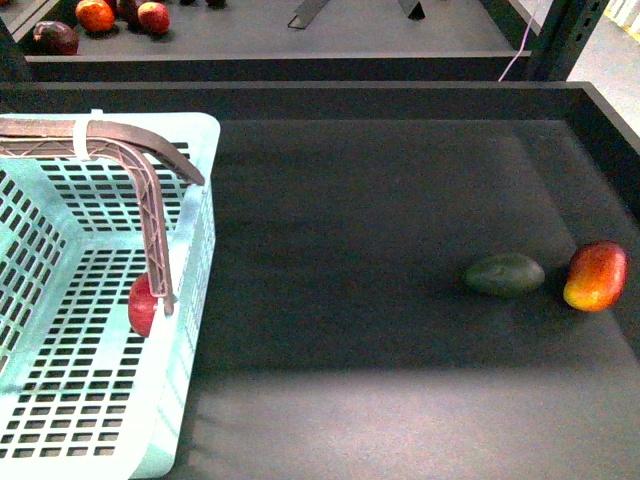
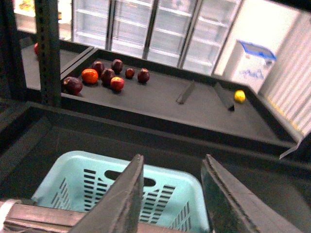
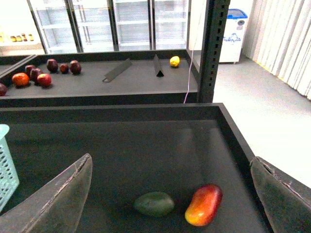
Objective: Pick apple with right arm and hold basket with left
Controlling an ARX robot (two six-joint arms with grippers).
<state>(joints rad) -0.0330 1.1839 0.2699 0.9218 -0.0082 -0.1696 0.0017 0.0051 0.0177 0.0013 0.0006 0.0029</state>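
Observation:
The pale mint-green basket [image 1: 196,300] stands at the left of the dark tray, with its brown lattice handle [image 1: 150,200] raised. The deep red apple [image 1: 140,308] lies inside the basket against its right wall, partly hidden behind the handle. My left gripper [image 2: 172,160] is above the basket [image 2: 73,167] and open, not holding its brown handle [image 2: 48,216]. My right gripper [image 3: 170,160] is open and empty above the right part of the tray. Neither gripper shows in the front view. A basket corner [image 3: 5,165] shows in the right wrist view.
A dull green oval fruit [image 1: 504,274] and an elongated red-and-yellow fruit [image 1: 596,276] lie at the tray's right, under my right gripper. The tray has raised dark walls [image 1: 600,110]. A farther shelf holds several red fruits [image 2: 107,76] and a yellow one [image 2: 239,96].

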